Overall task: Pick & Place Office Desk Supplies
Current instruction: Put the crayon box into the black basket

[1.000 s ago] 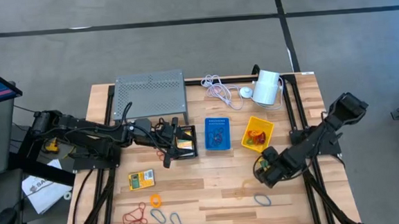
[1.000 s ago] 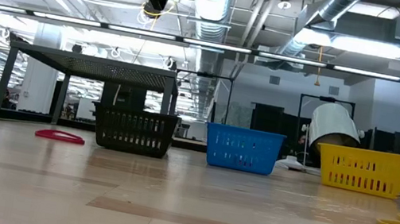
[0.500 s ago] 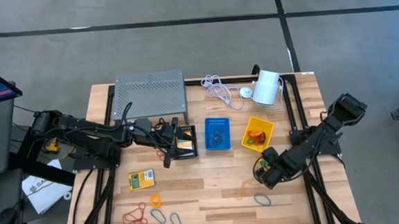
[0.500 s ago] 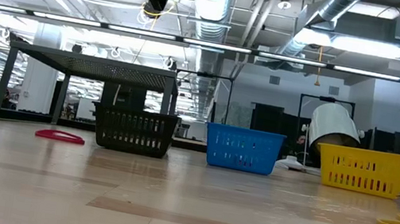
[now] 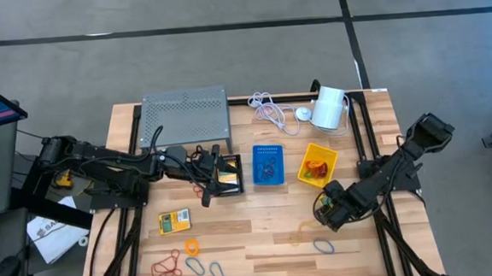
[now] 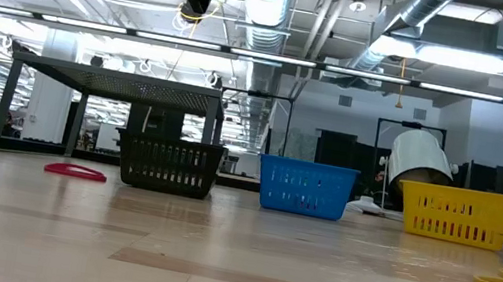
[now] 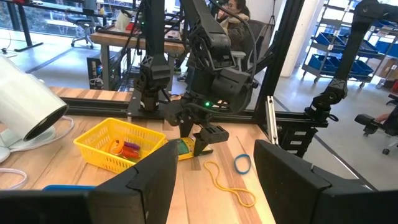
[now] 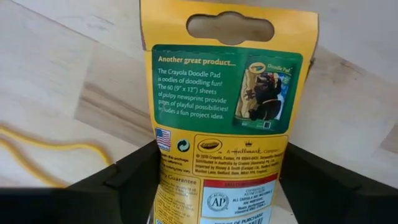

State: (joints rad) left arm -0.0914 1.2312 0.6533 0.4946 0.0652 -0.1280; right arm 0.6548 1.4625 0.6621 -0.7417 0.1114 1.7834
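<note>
Since the earlier frame, only the packet at the right hand has shifted slightly. Right hand [image 5: 325,212], lower right of the high view, grips a yellow packet [image 8: 227,124]. Left hand [image 5: 218,176] hovers part-open over the black bin [image 5: 231,175], centre-left.

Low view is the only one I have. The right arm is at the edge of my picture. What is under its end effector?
Observer: A yellow card packet with green print is right at the right end effector, low near the tabletop.
Operator: Is the yellow plastic bin empty? I see only its side.
Observer: No. The yellow plastic bin holds small orange and red items.
Operator: And the left arm, is it really over a bin?
Observer: Yes. From above, the left end effector is straight over the black mesh bin.
</note>
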